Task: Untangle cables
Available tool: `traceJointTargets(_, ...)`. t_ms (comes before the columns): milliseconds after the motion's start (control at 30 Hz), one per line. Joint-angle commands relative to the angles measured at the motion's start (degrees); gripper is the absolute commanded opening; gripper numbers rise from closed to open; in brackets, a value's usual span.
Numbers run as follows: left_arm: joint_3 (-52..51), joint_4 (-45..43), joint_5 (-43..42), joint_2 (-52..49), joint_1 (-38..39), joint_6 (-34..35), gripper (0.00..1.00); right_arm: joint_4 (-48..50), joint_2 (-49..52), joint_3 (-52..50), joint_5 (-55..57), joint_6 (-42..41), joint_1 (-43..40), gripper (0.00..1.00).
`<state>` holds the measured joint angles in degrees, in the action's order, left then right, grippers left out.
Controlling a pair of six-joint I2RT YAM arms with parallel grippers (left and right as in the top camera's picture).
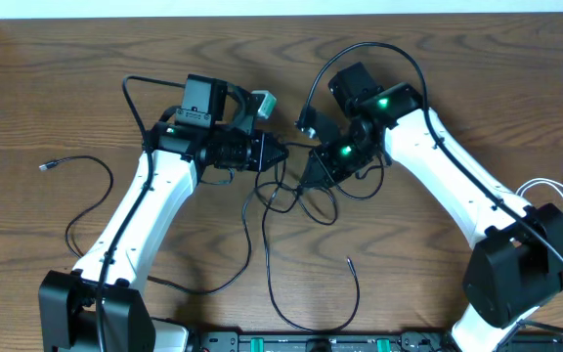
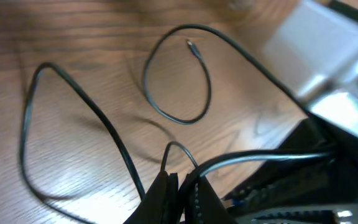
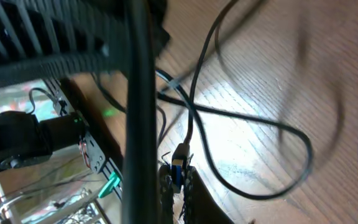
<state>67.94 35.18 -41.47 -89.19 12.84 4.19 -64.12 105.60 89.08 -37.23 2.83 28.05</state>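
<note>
Left gripper (image 2: 180, 186) is clamped on a black cable (image 2: 178, 144) and right gripper (image 3: 176, 178) on a plug end (image 3: 179, 157) over the central tangle (image 1: 291, 196), so the separating step is judged in hand, and a slow outward drawing-apart is called for.

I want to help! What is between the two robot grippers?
Thin black cables cross between left gripper and right gripper, shown in the overhead view.

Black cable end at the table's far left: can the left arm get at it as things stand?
Probably not yet. The cable end lies on bare table beside the left arm, nothing between, but the left end effector is shut on another black cable in the tangle.
</note>
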Motion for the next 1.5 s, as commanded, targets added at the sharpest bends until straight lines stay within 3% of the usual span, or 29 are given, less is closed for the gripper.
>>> traceJointTargets(0, -0.02, 0.22, 13.94, -0.72, -4.52, 3.72, 0.08, -1.36, -1.66, 0.15, 0.24, 1.11, -2.99, 0.01)
traceJointTargets(33, -0.02, 0.15, 14.10, -0.72, -4.74, 4.22, 0.08, -1.25, -1.66, 0.15, 0.96, 1.11, -2.99, 0.01)
traceJointTargets(100, -0.02, -0.11, 14.10, -0.72, -5.46, 5.66, 0.08, -1.03, -1.66, 0.15, 2.36, 1.11, -2.93, 0.40)
traceJointTargets(167, -0.02, -0.15, 14.12, -0.72, -5.77, 6.03, 0.08, -0.96, -1.66, 0.15, 2.38, 1.11, -2.95, 0.56)
traceJointTargets(267, -0.02, -0.17, 14.12, -0.72, -6.32, 6.43, 0.07, -0.20, -1.66, 0.15, 2.29, 1.09, -3.06, 0.99)
traceJointTargets(467, -0.02, -0.20, 14.12, -0.72, -6.40, 7.10, 0.08, 3.32, -1.66, 0.15, 2.16, 0.44, -3.50, 0.99)
traceJointTargets(600, -0.02, -0.61, 14.12, -0.72, -6.40, 7.08, 0.54, 4.48, -1.66, 0.15, 2.43, 0.46, -3.65, 0.99)
traceJointTargets(667, 0.15, -1.09, 14.12, -0.66, -6.43, 7.08, 0.65, 4.85, -1.66, 0.15, 2.78, 0.46, -3.65, 0.99)
traceJointTargets(733, 1.51, -0.98, 14.14, -0.52, -6.47, 7.04, 0.69, 5.51, -1.66, 0.15, 2.78, 0.44, -3.76, 0.99)
traceJointTargets(900, 3.34, 0.94, 17.55, 0.44, -6.84, 7.08, 0.70, 8.41, -1.66, 0.15, 2.80, -1.88, -4.28, 0.99)
traceJointTargets(967, 3.34, 3.65, 24.13, 0.59, -6.84, 8.28, 0.70, 10.14, -1.66, 0.15, 2.91, -4.61, -4.87, 0.98)
traceJointTargets(1133, 3.32, 12.85, 43.21, 0.46, -7.37, 19.43, 0.70, 14.78, -1.66, 0.15, 8.83, -13.03, -6.40, 0.96)
traceJointTargets(1300, 1.86, 15.87, 38.14, 0.46, -8.83, 19.96, 0.70, 18.32, -1.66, 0.15, 10.80, -14.84, -6.86, 0.98)
traceJointTargets(1467, 0.09, 16.06, 26.91, -0.04, -8.81, 12.11, 0.69, 19.15, -1.66, 0.15, 10.78, -14.84, -6.62, 0.98)
